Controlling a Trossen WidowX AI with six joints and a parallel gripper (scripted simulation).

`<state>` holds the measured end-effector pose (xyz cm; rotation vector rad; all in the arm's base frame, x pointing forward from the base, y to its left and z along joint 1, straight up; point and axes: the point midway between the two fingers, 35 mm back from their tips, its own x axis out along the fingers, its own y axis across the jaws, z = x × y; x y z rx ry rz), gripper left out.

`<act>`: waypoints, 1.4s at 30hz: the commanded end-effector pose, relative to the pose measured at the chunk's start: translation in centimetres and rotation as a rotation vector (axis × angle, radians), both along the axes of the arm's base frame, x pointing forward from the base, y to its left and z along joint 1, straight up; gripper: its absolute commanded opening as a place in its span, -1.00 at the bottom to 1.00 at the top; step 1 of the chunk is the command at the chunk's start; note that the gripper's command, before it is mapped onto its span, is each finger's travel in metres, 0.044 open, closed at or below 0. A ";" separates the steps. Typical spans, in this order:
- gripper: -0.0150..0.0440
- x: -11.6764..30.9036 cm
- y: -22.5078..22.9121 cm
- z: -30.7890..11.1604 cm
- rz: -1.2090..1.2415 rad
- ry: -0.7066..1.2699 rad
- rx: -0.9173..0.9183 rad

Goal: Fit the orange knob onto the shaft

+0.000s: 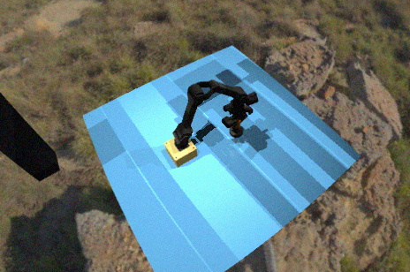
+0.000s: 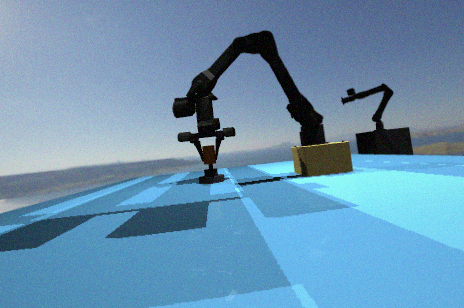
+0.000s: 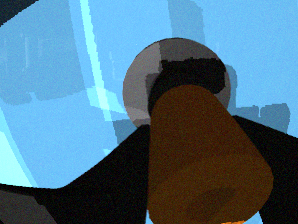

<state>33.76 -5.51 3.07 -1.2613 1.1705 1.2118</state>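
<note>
The orange knob point(image 1: 239, 122) point(image 2: 209, 154) point(image 3: 202, 145) is upright between the fingers of my gripper point(image 2: 209, 158) point(image 3: 190, 128), which is shut on it. The round dark pedestal point(image 1: 236, 133) point(image 2: 211, 179) point(image 3: 136, 82) stands on the table below the knob. In the exterior view the dark shaft point(image 2: 211, 166) shows between the knob's lower end and the pedestal, so the knob is not down on the pedestal. Whether the shaft's tip touches or enters the hole cannot be told. In the wrist view the knob and its shadow cover the shaft; its flat side is hidden.
The arm's base stands on a yellow block point(image 1: 181, 154) point(image 2: 322, 158) on the blue patterned table point(image 1: 216, 212) point(image 2: 200, 260). Dark shadow patches cross the table around the pedestal. A second dark arm point(image 2: 384, 105) on a dark block stands far behind.
</note>
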 end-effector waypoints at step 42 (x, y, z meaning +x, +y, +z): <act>-0.49 0.0 0.0 -0.1 0.215 0.000 -0.004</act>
